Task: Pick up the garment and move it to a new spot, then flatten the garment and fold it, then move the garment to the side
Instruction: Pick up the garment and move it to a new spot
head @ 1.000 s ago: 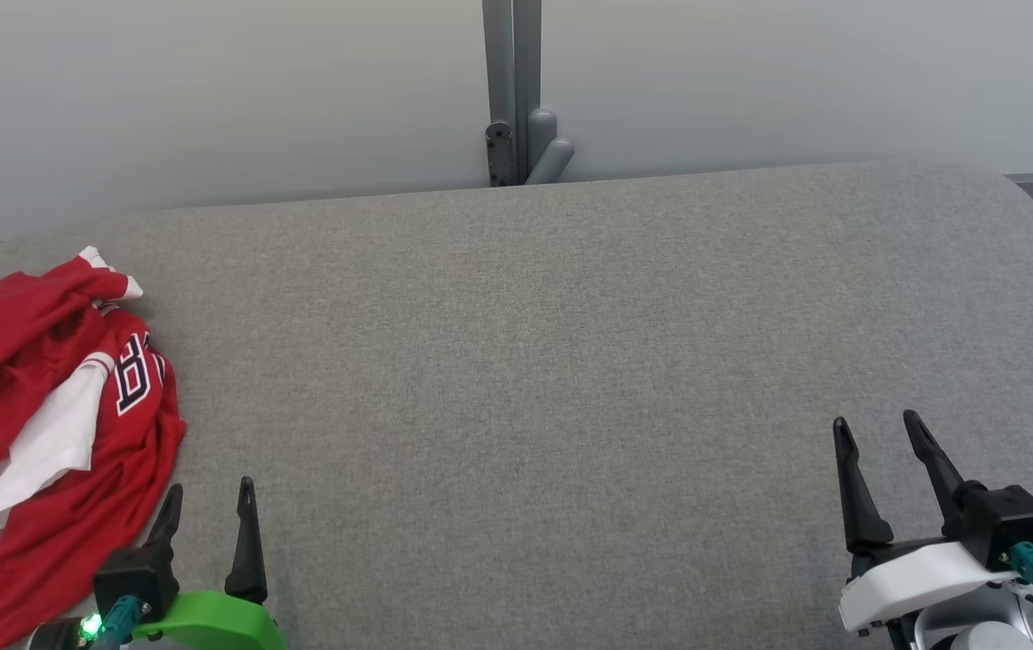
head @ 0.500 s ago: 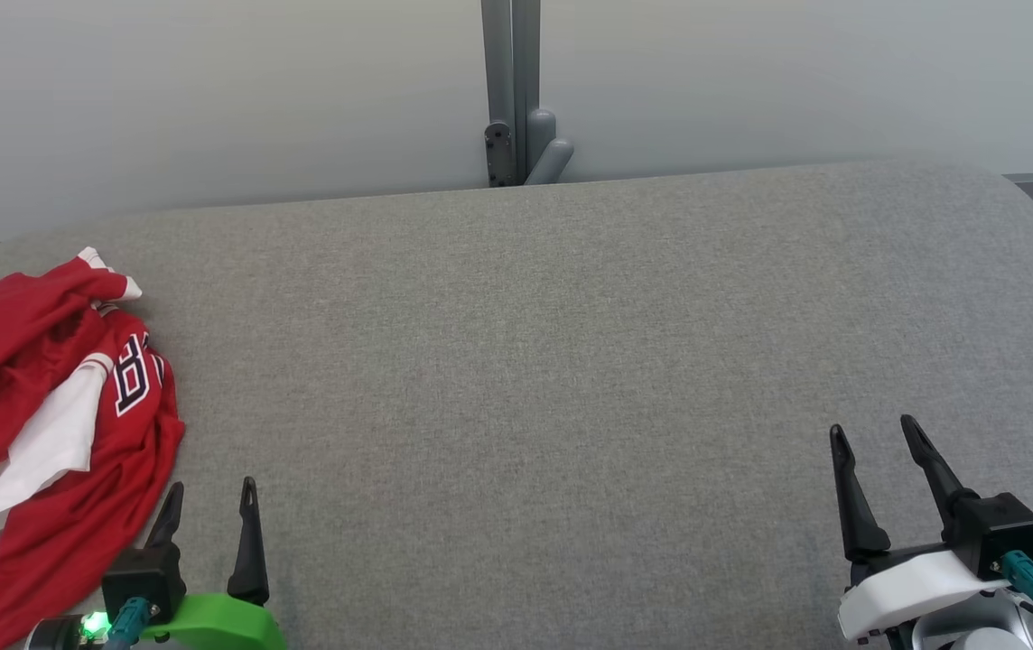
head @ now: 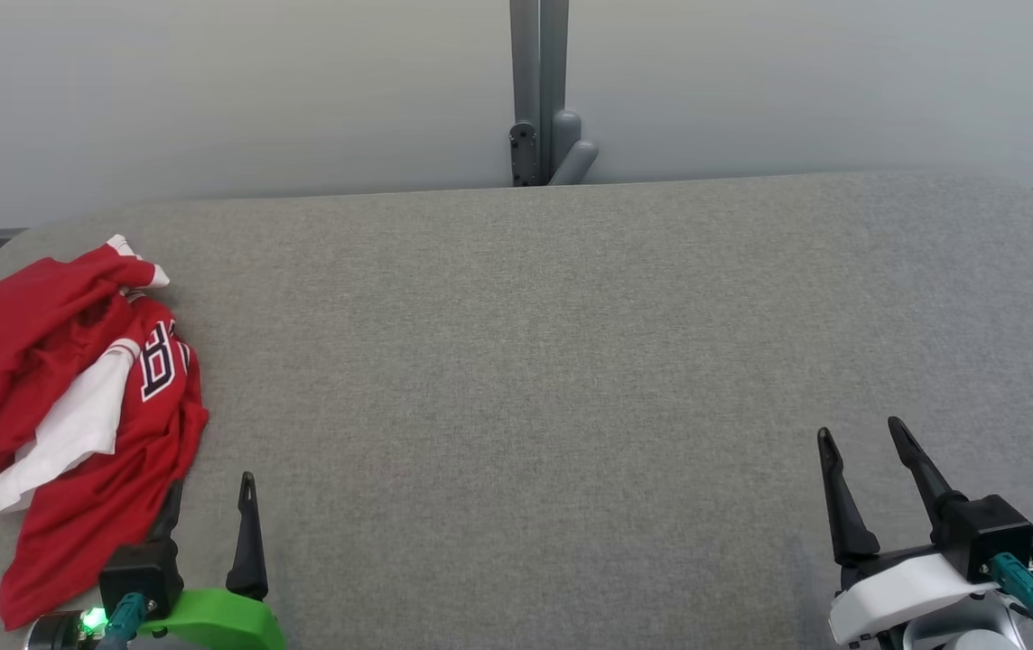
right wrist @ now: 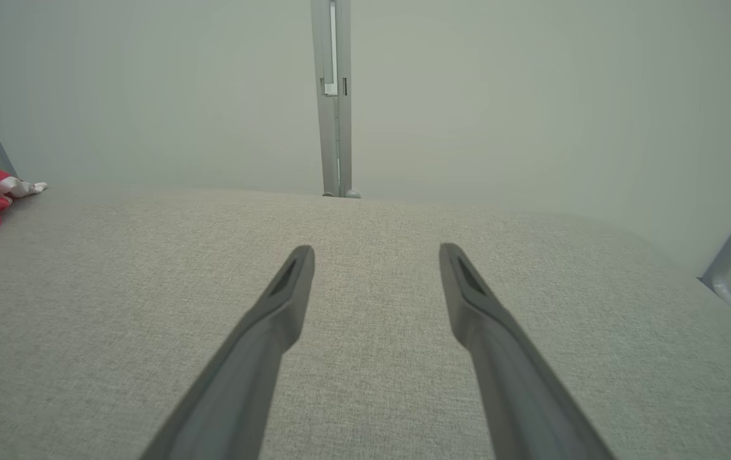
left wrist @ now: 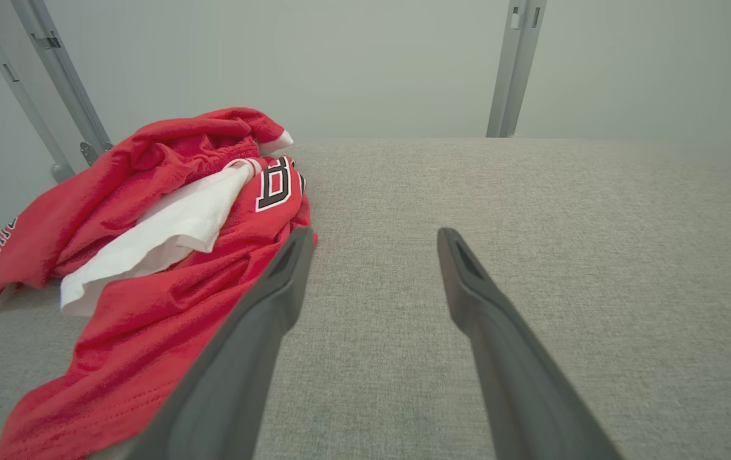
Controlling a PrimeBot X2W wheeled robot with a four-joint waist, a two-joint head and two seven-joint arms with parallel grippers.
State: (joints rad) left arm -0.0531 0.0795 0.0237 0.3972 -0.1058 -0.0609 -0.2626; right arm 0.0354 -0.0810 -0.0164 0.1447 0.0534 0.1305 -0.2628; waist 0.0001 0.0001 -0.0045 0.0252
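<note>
My head camera sits high, facing forward and down across the grey padded surface (head: 516,361), with the left gripper (head: 211,483) and right gripper (head: 860,431) at its lower corners. The left wrist camera rides low behind its own fingers (left wrist: 244,338) and looks along them, close over the padding, with the red garment (left wrist: 148,300) just to their left. The right wrist camera looks the same way along its fingers (right wrist: 257,345), and from there the garment is well off to the left. All three views share the garment and the surface's far edge.

The garment (head: 74,424) runs past the head view's left edge
</note>
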